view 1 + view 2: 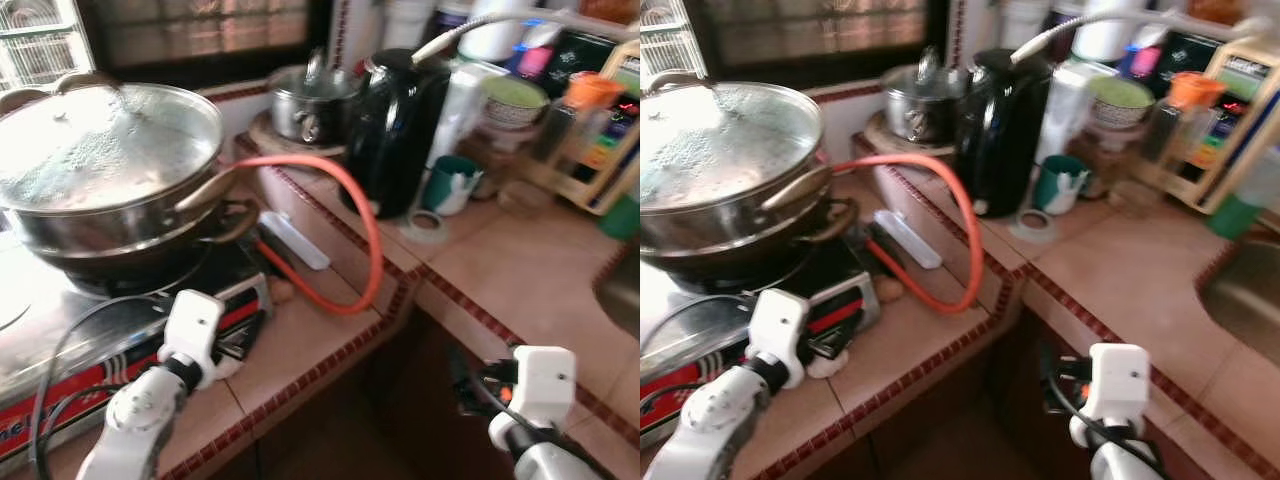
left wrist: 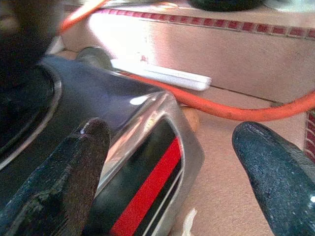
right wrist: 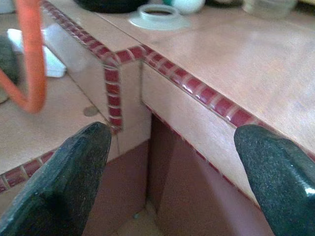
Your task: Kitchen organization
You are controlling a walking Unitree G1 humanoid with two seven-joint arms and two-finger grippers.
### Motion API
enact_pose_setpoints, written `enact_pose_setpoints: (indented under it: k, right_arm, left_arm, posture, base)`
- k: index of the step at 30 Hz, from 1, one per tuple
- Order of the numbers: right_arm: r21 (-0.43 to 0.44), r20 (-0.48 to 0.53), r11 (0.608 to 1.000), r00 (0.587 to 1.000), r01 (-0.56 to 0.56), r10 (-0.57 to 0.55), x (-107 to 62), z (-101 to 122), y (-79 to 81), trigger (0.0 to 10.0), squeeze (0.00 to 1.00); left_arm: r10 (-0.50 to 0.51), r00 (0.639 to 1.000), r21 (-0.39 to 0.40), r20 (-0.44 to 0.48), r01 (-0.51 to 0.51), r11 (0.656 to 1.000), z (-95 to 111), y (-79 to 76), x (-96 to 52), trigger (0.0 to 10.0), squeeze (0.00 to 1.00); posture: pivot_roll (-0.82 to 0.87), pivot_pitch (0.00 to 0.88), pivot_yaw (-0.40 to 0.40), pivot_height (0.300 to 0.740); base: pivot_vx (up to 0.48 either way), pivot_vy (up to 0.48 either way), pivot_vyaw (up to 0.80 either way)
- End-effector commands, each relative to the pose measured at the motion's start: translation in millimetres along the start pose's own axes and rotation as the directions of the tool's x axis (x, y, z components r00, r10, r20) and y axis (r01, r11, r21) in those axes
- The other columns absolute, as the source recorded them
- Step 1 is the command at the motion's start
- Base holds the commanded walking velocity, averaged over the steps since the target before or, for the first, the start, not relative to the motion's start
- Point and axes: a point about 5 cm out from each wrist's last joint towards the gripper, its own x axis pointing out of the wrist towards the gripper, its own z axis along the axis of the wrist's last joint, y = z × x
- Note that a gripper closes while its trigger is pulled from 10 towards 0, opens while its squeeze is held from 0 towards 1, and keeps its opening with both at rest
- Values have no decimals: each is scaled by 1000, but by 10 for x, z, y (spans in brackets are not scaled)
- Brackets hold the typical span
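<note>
Currently: left end effector [image 2: 167, 162] wide open, empty, at the stove [image 1: 120, 340] corner; risk, snagging the orange hose [image 1: 340, 210]; right end effector [image 3: 172, 172] open, empty.

Kitchen counter items in front of you

You see a large steel wok with a fogged glass lid [image 1: 100, 150] sitting on a silver gas stove with a red-and-black front [image 1: 120, 350], at the left on the lower tiled counter [image 1: 310, 350]. An orange rubber hose [image 1: 355, 215] loops from behind the wok across that counter, passing just beside a flat white bar-shaped object [image 1: 293, 240]. On the raised counter, a small lidded steel pot [image 1: 305, 105] stands behind a black electric kettle [image 1: 395, 130]; a teal-and-white mug [image 1: 450, 185] is upright just right of the kettle, with a white ring-shaped lid [image 1: 425, 225] lying flat before it.
</note>
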Motion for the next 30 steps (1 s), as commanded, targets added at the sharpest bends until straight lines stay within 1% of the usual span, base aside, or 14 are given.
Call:
enact_pose_setpoints:
  k: [1, 4, 13, 18, 25, 30]
  right_arm:
    - [-22, 11, 999, 1000, 24, -24, -1, 33, -71, 10000, 0]
    - [-21, 13, 999, 1000, 23, -23, 3, 36, -73, 10000, 0]
    - [-28, 22, 1000, 1000, 10, -10, 20, 55, -57, 10000, 0]
    - [-20, 19, 1000, 1000, 7, -7, 35, 56, -51, 10000, 0]
    - [-24, 22, 1000, 1000, 6, -5, 51, 64, -48, 10000, 0]
    - [-25, 23, 1000, 1000, 6, -6, 53, 66, -47, 10000, 0]
  left_arm:
    - [-62, 998, -13, 20, 63, 998, 49, -105, 30, 10000, 0]
    - [-80, 997, -24, 13, 80, 996, 30, -123, 14, 10000, 0]
    - [-85, 996, -29, -12, 85, 996, -6, -118, -32, 10000, 0]
    - [-89, 996, -29, 1, 89, 996, 39, -111, 16, 10000, 0]
    - [-85, 996, -42, 14, 85, 995, 100, -131, 92, 10000, 0]
    - [-92, 996, -53, 16, 92, 994, 119, -147, 114, 10000, 0]
  posture:
    - [87, 0, -26, 740]
    - [89, 0, -27, 740]
    - [97, 0, -33, 740]
    - [97, 0, -34, 740]
    - [92, 0, -35, 740]
    - [92, 0, -35, 740]
  base:
    - [0, 0, -738]
    - [0, 0, -698]
    - [0, 0, 0]
    - [0, 0, 0]
    - [0, 0, -775]
    - [0, 0, -775]
